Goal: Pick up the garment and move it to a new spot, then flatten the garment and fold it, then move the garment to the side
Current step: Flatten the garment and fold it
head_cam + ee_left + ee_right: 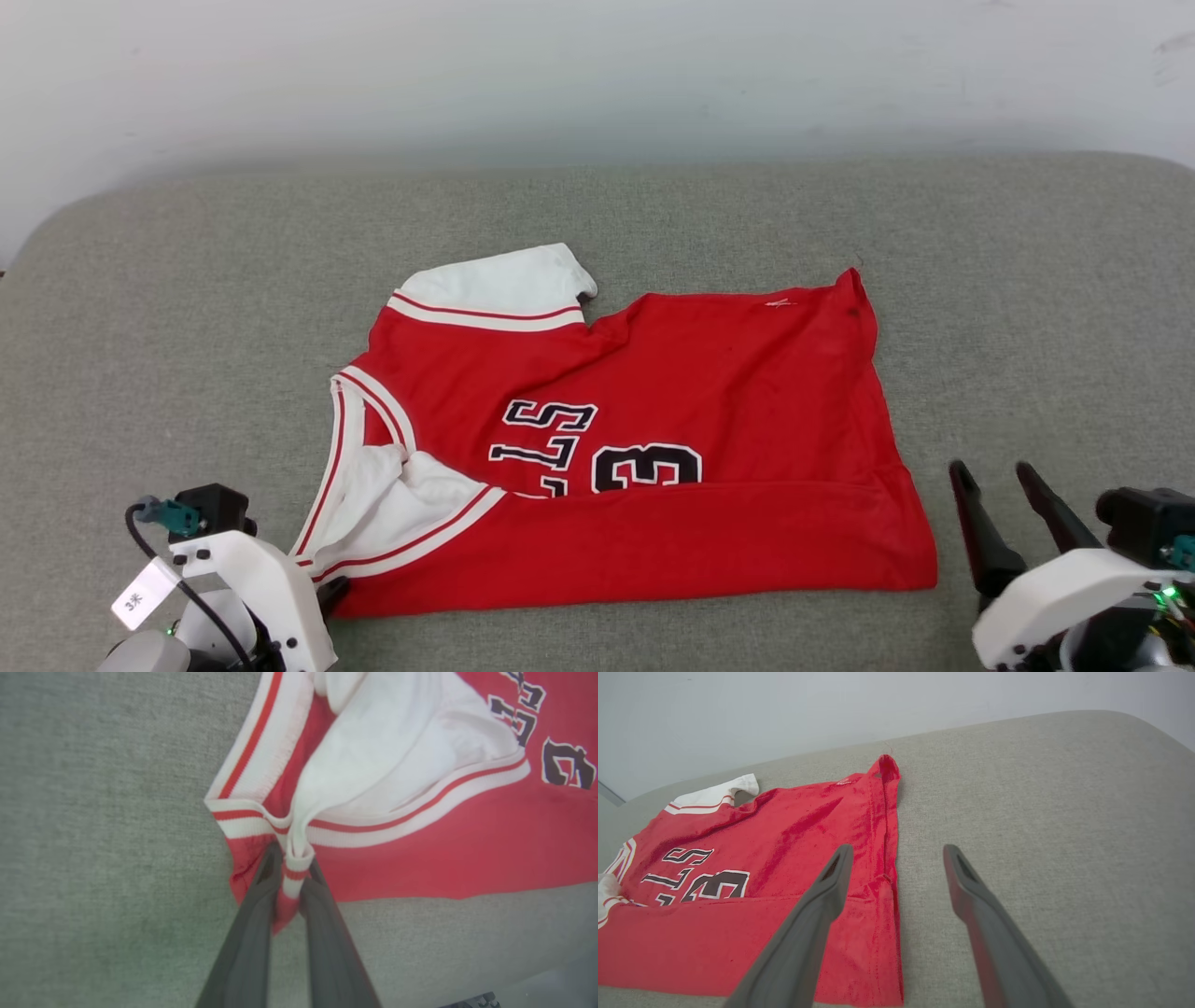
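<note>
The garment [709, 392] is a red shirt with white sleeves and striped trim. It lies on a grey padded surface [1027, 308], its near long edge folded over the black print. My left gripper [292, 863] is shut on the striped trim at the shirt's near left corner, and a fold of cloth [293, 882] stands pinched between the fingers. In the head view that gripper [331, 593] sits at the shirt's lower left corner, mostly behind its white wrist. My right gripper [991, 471] stands open just right of the shirt's near right corner [889, 933], holding nothing.
The grey surface stretches well beyond the garment [784, 826] on the right [1041, 812] and behind it. A pale wall [597, 75] rises along the far edge. The surface's corners at far left and far right are rounded.
</note>
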You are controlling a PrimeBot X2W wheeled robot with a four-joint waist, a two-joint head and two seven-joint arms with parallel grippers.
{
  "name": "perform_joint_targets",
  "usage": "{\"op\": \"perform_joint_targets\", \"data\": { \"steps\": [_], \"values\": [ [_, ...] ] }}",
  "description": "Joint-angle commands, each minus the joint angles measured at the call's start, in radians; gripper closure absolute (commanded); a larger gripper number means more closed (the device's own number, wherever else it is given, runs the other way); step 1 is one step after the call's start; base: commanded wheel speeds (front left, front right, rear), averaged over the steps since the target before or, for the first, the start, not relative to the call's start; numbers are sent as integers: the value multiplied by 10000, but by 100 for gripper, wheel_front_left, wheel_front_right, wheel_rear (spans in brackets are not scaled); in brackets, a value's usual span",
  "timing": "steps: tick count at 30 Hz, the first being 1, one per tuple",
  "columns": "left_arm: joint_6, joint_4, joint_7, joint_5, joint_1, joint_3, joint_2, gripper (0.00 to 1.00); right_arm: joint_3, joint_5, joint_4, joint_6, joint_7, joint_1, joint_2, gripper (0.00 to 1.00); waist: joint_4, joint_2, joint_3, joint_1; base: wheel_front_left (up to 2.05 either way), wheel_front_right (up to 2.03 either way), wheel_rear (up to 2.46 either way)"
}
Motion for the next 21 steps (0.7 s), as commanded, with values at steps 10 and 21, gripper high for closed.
{"op": "perform_joint_targets", "data": {
  "steps": [10, 21],
  "values": [
    [311, -1482, -667, 552, 221, 32, 250, 100, 240, 1434, 667, -10, 4298, 35, -1324, 0, 280, 0, -85, 0, 0, 0, 0],
    [470, -2228, -666, 635, 42, 8, 236, 100, 1531, 1938, 1534, -10, 5630, -1063, -1556, 0, 456, 0, 635, 0, 0, 0, 0]
  ]
}}
